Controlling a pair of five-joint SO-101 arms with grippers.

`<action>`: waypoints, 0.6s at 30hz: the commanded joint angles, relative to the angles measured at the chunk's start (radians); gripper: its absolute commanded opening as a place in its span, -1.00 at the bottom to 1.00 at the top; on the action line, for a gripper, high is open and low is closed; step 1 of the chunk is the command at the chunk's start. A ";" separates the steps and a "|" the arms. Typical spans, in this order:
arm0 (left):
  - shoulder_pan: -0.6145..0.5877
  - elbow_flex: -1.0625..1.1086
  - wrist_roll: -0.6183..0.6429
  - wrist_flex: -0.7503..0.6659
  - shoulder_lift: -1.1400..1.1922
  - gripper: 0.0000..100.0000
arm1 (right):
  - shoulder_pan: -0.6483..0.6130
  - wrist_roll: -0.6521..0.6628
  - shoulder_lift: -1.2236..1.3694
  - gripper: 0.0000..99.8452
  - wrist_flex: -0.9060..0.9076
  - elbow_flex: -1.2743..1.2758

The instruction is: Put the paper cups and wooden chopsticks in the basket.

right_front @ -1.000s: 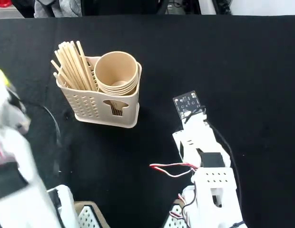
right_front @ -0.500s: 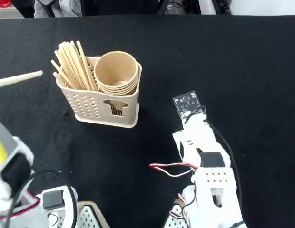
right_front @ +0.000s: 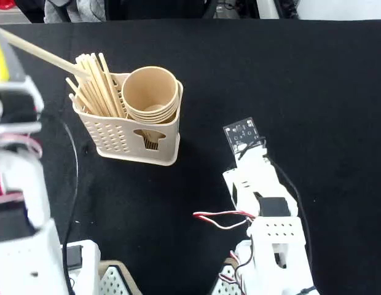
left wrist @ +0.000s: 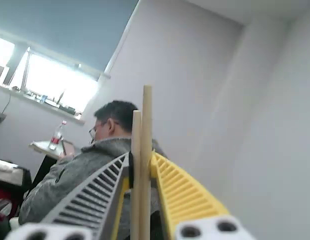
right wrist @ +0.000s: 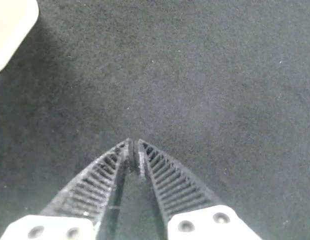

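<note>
Left jaws pinch two chopsticks (left wrist: pixel 141 165); right jaws are shut on nothing.
The left wrist view shows two sticks side by side, pointing straight out of the jaws. In the high view they look like one line, slanting from the desk's (right_front: pixel 270 74) far left corner to the bundle (right_front: pixel 95 83) in the basket (right_front: pixel 132 138), beside the cups (right_front: pixel 150 92).

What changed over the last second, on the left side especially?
The left pincer, shut on a pair of chopsticks, swung them in from the left toward the basket. In the high view their far end now overlaps the bundle standing in it. The right pincer, basket and paper cups stayed put.
</note>
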 commanded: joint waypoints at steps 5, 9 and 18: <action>0.119 0.018 -0.069 0.006 0.084 -0.94 | -0.008 0.026 -0.021 -0.97 -0.018 -0.005; 0.182 0.048 -0.141 0.003 0.094 -0.94 | -0.009 0.034 -0.021 -0.97 -0.018 -0.004; 0.223 0.166 -0.338 0.009 0.110 -0.93 | -0.011 0.034 -0.021 -0.97 -0.018 -0.002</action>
